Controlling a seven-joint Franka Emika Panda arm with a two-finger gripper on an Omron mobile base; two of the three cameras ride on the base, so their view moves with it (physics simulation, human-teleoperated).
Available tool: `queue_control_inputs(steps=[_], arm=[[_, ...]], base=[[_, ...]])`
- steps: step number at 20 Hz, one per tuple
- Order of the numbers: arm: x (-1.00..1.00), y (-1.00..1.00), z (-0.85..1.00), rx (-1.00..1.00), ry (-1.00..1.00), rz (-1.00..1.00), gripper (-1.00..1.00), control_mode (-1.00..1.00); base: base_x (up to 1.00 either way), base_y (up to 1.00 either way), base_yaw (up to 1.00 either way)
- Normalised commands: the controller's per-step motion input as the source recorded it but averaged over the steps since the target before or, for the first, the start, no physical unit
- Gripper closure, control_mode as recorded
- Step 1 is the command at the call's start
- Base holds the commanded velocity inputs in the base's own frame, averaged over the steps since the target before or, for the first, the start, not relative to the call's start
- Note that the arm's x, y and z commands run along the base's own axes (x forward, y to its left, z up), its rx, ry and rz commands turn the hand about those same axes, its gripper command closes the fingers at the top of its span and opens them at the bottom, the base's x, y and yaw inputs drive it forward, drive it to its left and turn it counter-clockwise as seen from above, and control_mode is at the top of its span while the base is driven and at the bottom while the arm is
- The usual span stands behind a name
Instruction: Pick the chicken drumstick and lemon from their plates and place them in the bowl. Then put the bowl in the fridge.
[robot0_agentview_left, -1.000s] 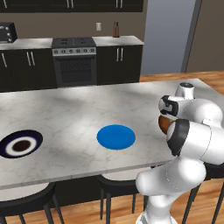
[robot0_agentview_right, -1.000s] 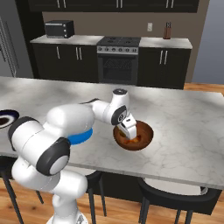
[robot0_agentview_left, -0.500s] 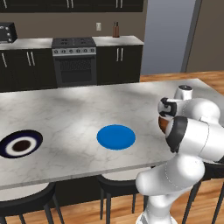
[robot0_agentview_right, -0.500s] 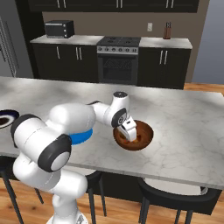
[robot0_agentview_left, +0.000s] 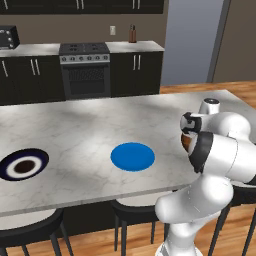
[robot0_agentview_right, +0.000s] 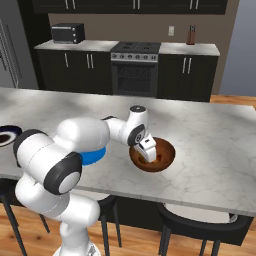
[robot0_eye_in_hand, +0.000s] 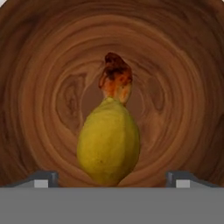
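From the left base we're looking at the blue plate (robot0_agentview_left: 132, 156) and the navy plate (robot0_agentview_left: 22, 166) sitting bare on the counter (robot0_agentview_left: 75, 130), while from the right base the gripper (robot0_agentview_right: 148, 156) is hanging inside the bowl (robot0_agentview_right: 167, 156). In the hand view the jaws are standing wide on either side of the lemon (robot0_eye_in_hand: 108, 144), which is lying on the bowl floor touching the drumstick (robot0_eye_in_hand: 115, 78), so we're guessing both are already dropped. The bowl is looking rigid, smooth-sided and a bit heavy with food inside, so pinching the rim is probably our best hold, keeping it level.
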Motion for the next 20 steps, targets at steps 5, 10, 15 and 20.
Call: queue_control_inputs(steps=[5, 10, 15, 20], arm=[[0.00, -0.03, 0.07, 0.00, 0.00, 0.04, -1.00, -1.00], [-0.08, 0.00, 0.36, 0.00, -0.05, 0.16, -1.00, -1.00], [-0.27, 0.06, 0.34, -0.03, -0.02, 0.32, -1.00, -1.00], [-0.21, 0.34, 0.13, -0.10, 0.00, 0.38, -1.00, -1.00]], base=[[0.00, 0.00, 0.00], [0.00, 0.00, 0.00], [0.00, 0.00, 0.00], [0.00, 0.00, 0.00]])
